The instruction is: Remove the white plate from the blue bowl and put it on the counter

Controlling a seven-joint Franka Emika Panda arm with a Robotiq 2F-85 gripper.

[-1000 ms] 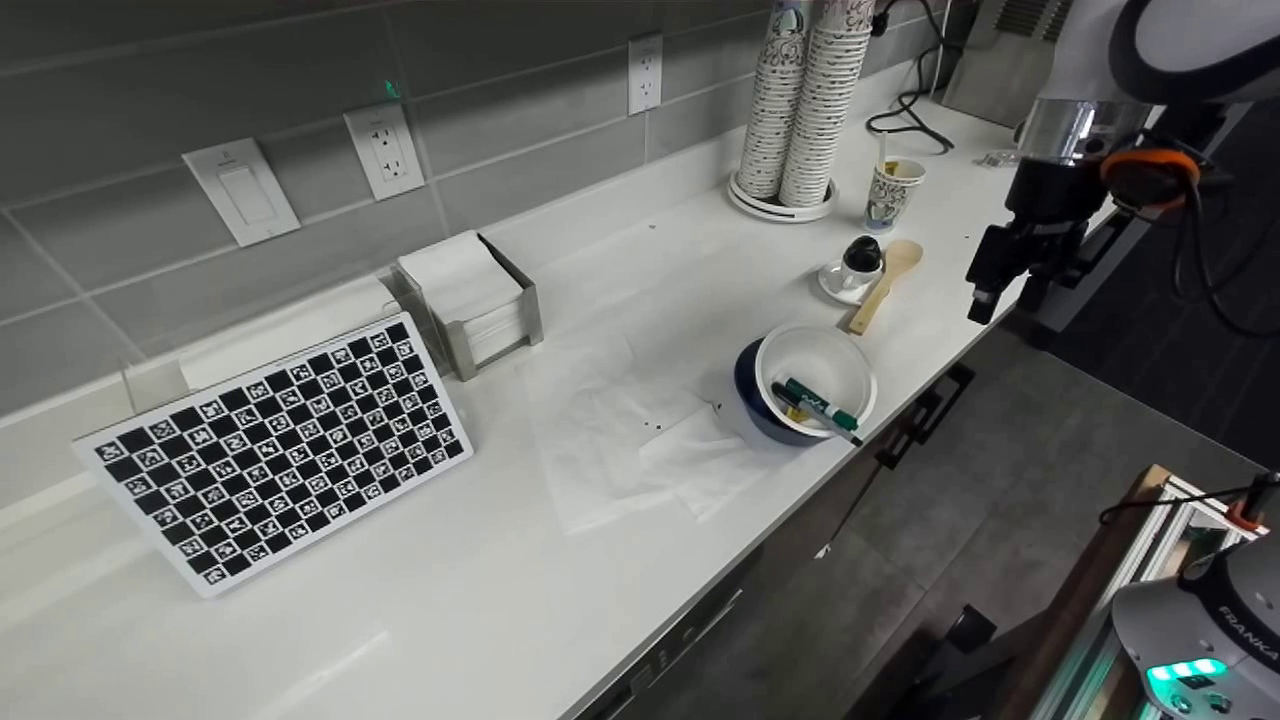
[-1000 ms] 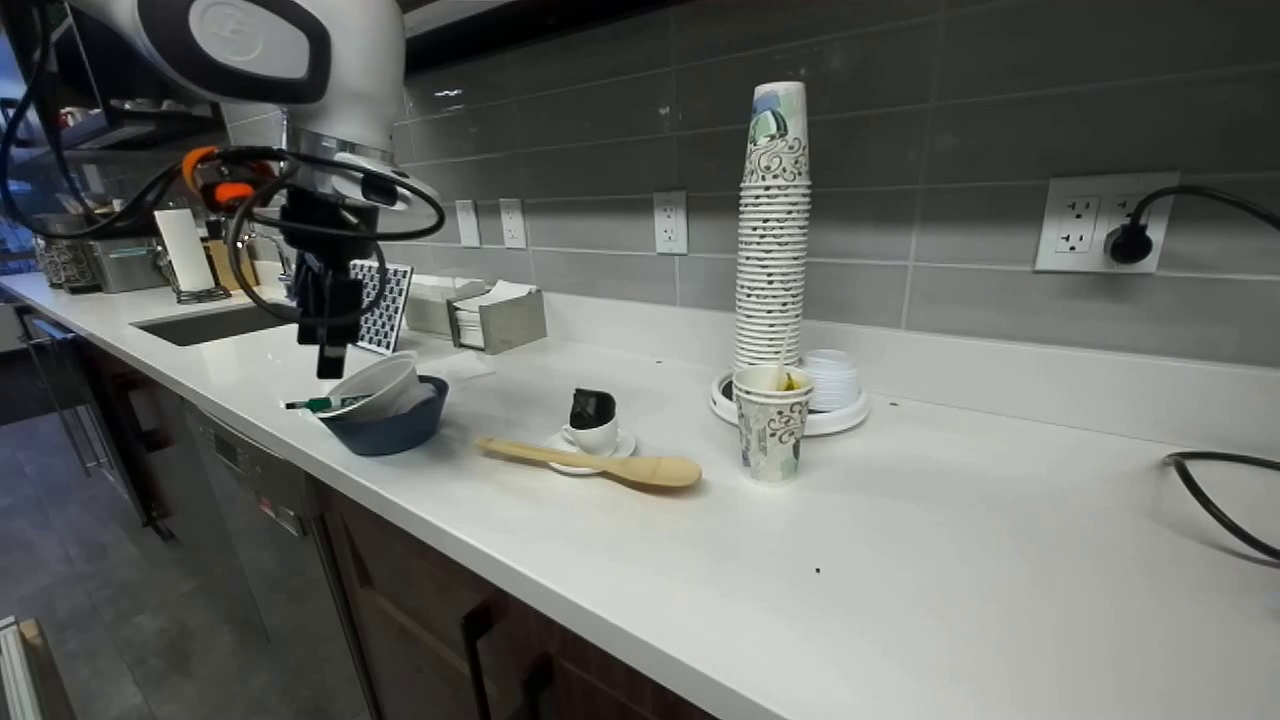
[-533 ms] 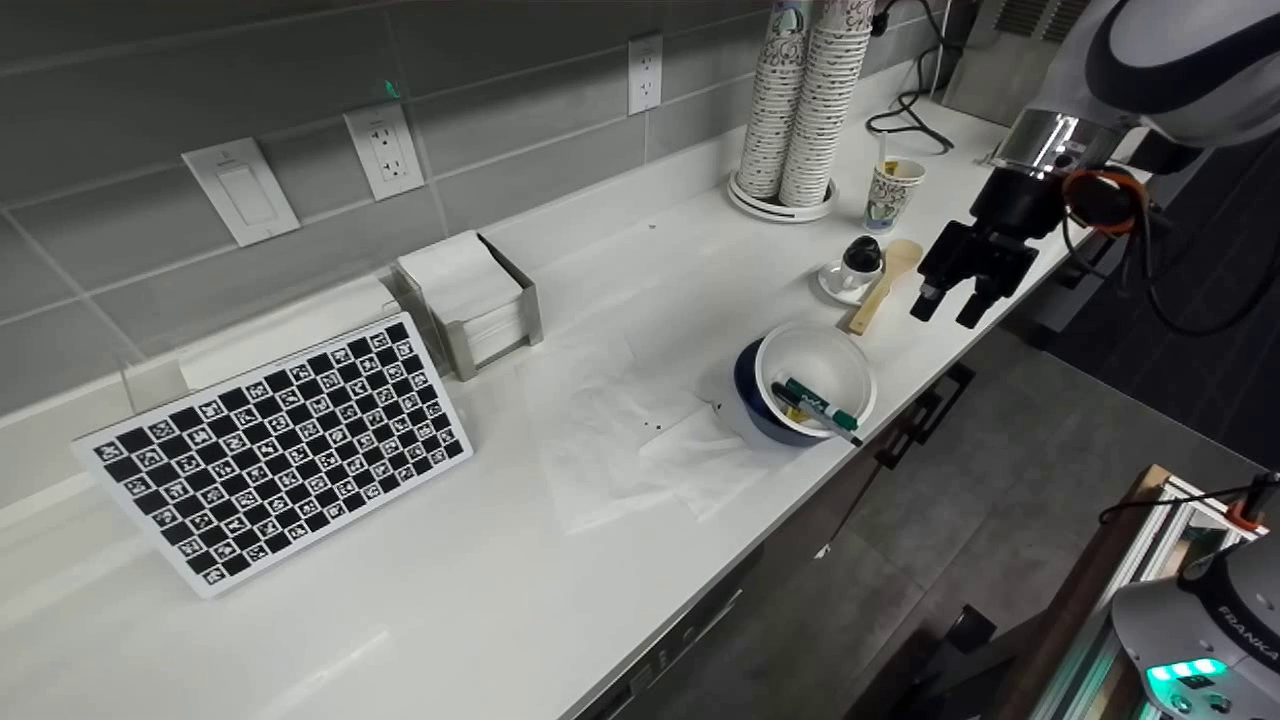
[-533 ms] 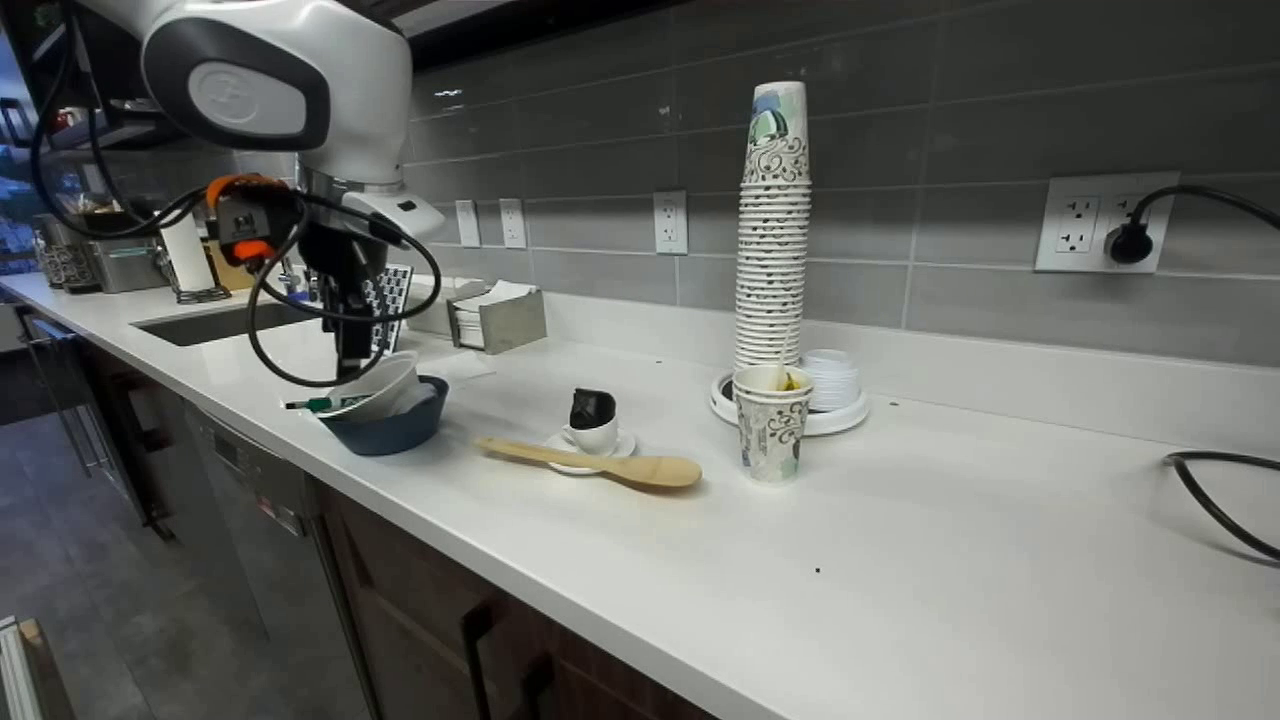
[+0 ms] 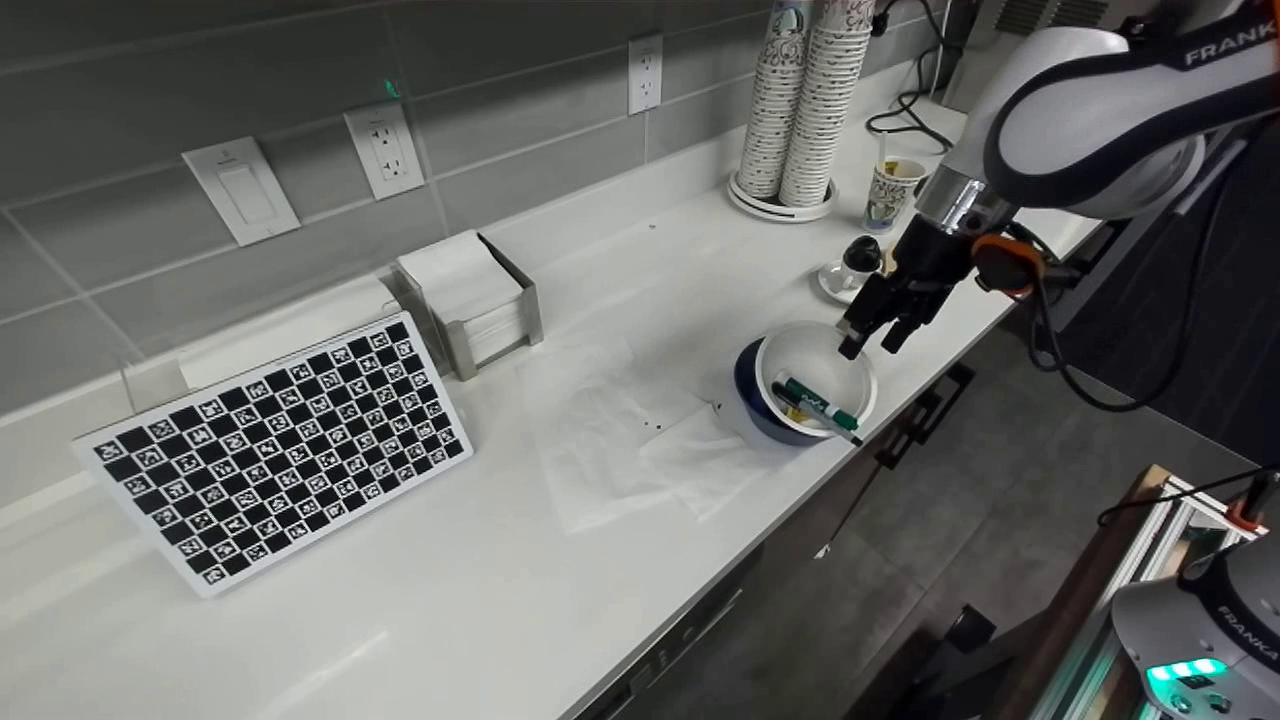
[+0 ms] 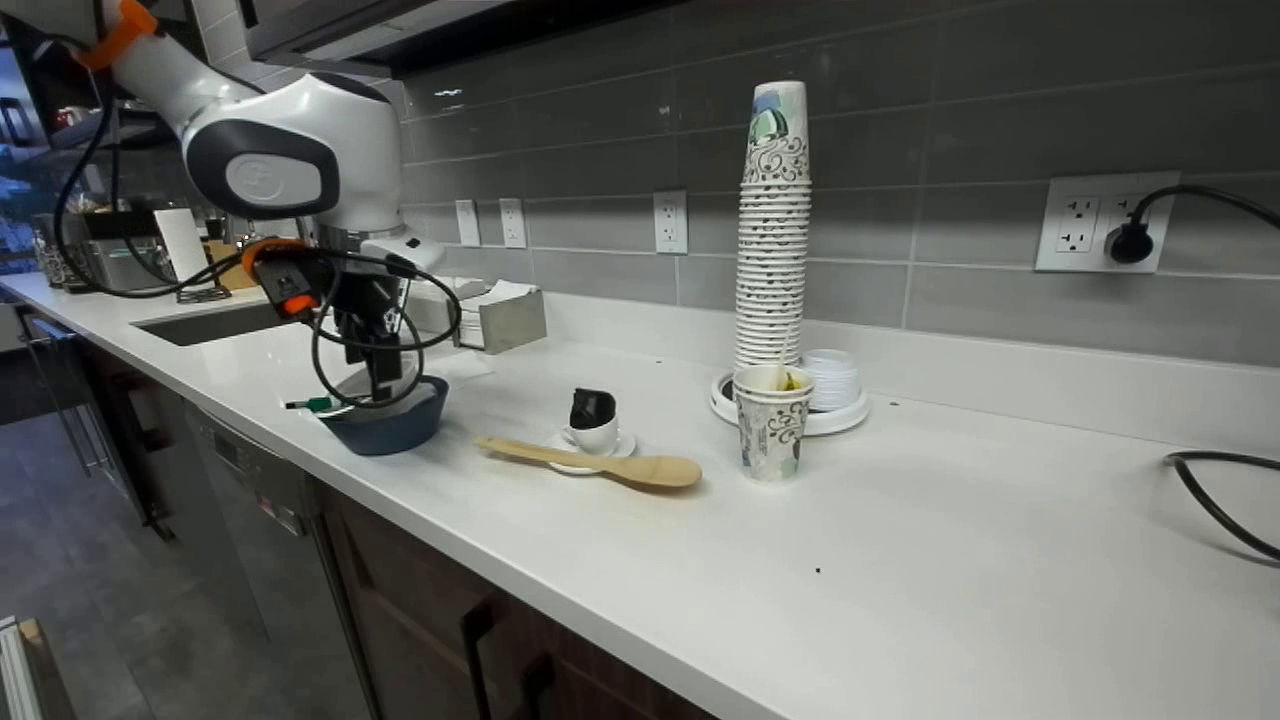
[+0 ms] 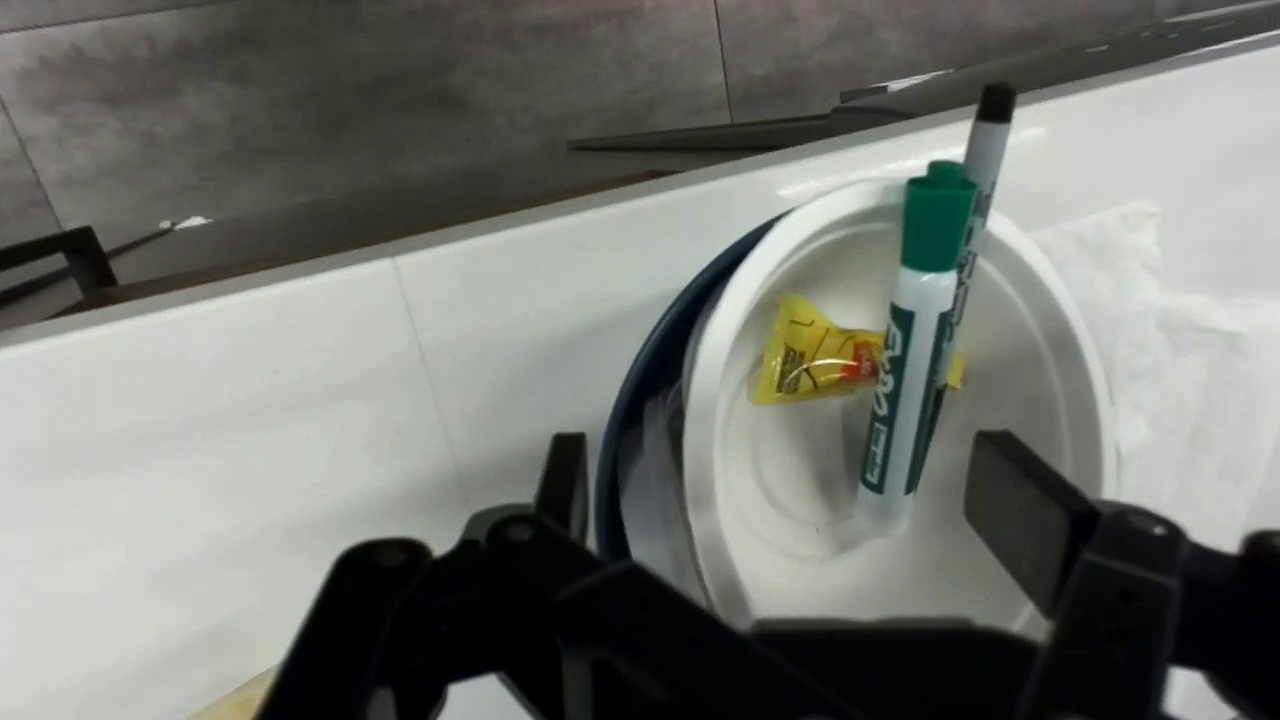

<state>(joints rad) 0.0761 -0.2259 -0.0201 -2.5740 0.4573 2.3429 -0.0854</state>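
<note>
the claw [image 5: 872,345] is poised over one edge of the white plate [image 7: 1020,370], its two fingers [image 7: 565,485] spread well apart. below the claw, the white plate is seen tilted and borne by the blue bowl [image 6: 385,437], which is set on the counter [image 5: 480,560]. in the wrist view, part of both rims is framed between the fingers: one finger is placed outside the bowl, the other over the inside of the plate. whether the plate is touched by either cannot be told. ahead of the fingers, a green-capped marker [image 7: 910,370], a black-capped marker [image 7: 986,150] and a yellow packet [image 7: 810,355] are held in the plate; the markers are leaned over its rim. near the claw, a wooden spoon [image 6: 645,470], a white cup [image 6: 597,438] and its saucer [image 6: 627,445] are laid on the counter. well apart from it, paper cups [image 5: 825,100] are stacked and a checkered board [image 5: 280,455] is stood.
</note>
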